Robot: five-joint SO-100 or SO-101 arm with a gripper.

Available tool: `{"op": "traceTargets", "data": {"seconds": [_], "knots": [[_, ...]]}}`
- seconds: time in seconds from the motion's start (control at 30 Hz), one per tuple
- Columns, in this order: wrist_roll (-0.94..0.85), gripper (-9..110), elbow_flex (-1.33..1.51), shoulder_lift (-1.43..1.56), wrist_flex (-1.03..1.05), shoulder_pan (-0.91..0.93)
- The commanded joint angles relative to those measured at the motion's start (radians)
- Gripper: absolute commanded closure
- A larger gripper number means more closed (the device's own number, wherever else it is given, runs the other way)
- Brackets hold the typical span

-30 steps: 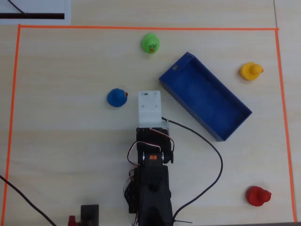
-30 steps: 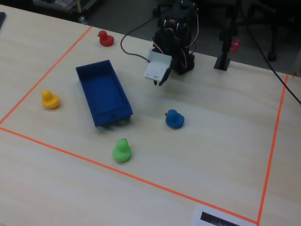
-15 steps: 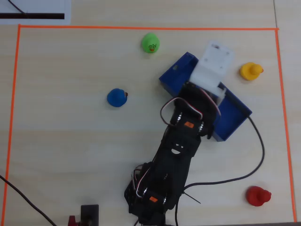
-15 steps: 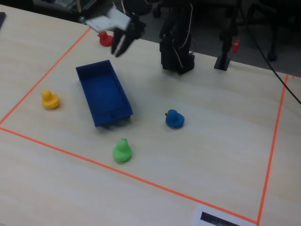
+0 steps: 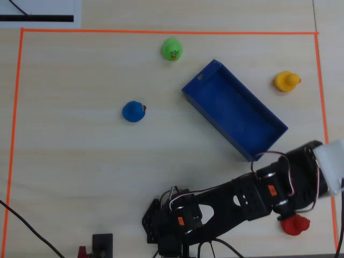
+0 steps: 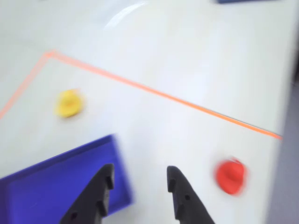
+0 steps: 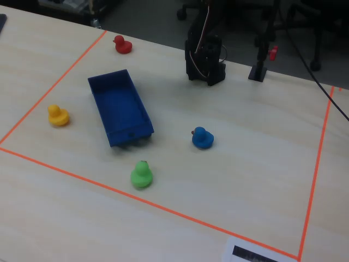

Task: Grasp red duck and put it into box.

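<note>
- Your gripper [image 6: 139, 176] hung empty, fingers moderately parted, offset from the red duck [image 6: 231, 176].
- Descending unaligned risked knocking it away from the box [image 5: 234, 109].

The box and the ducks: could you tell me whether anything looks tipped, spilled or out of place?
Nothing stands out. The box sits flat and empty, at an angle to the tape lines. The red duck, yellow duck, green duck and blue duck all stand upright, apart.
</note>
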Motion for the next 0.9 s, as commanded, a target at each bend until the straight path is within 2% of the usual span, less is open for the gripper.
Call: {"op": "traceTargets", "data": {"seconds": [0.0, 0.17, 0.3, 0.6, 0.87], "knots": [[-0.063, 79, 0.084, 0.054, -0.048, 0.198], [-0.152, 76, 0.242, 0.049, -0.143, 0.394], [-0.181, 75, 0.357, 0.014, -0.267, 0.474], [-0.259, 69, 0.477, -0.224, -0.563, 0.518], [-0.318, 66, 0.457, -0.449, -0.749, 0.526]]}}
